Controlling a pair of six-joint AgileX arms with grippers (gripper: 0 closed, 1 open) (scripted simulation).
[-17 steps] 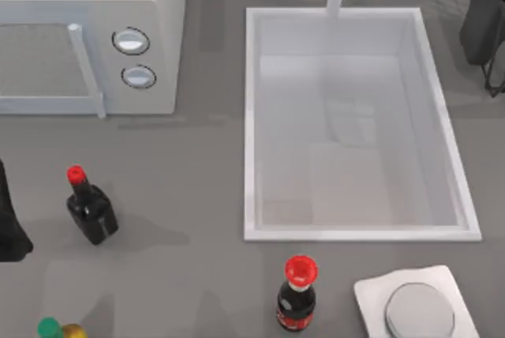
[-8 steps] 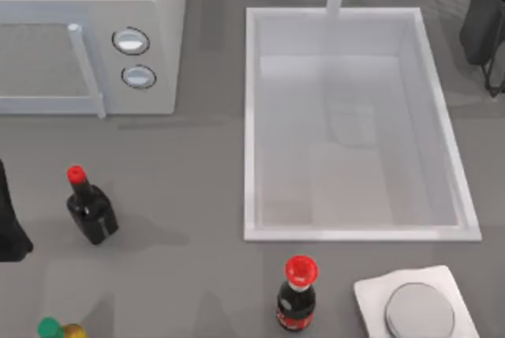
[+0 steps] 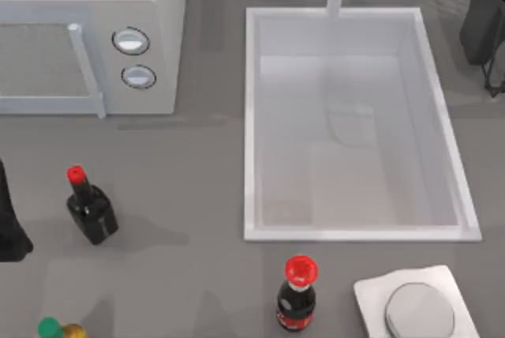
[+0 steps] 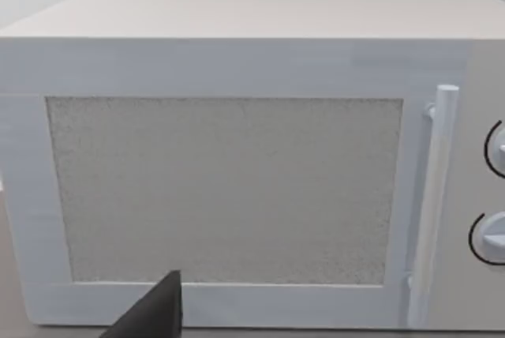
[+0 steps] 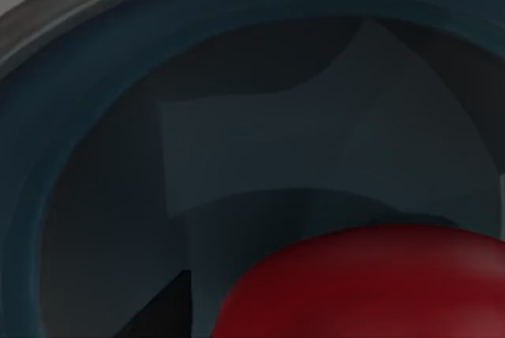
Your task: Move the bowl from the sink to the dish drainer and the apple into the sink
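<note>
right arm [image 3: 485, 22] hanging at the table's 2 o'clock corner, grip state unreadable | its wrist camera looking straight into the bowl [image 5: 95, 117], apple [image 5: 371, 283] lying inside | sink [image 3: 252, 117] sitting bare | left arm [image 3: 9, 219] idling at 8 o'clock facing the microwave [image 4: 237, 156]

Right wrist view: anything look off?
Yes. The apple lies inside the bowl, red against the dark teal interior. That looks odd because the task sends the two to separate places.

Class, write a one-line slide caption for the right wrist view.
Close above the dark teal inside of the bowl, with the glossy red apple lying in it.
</note>
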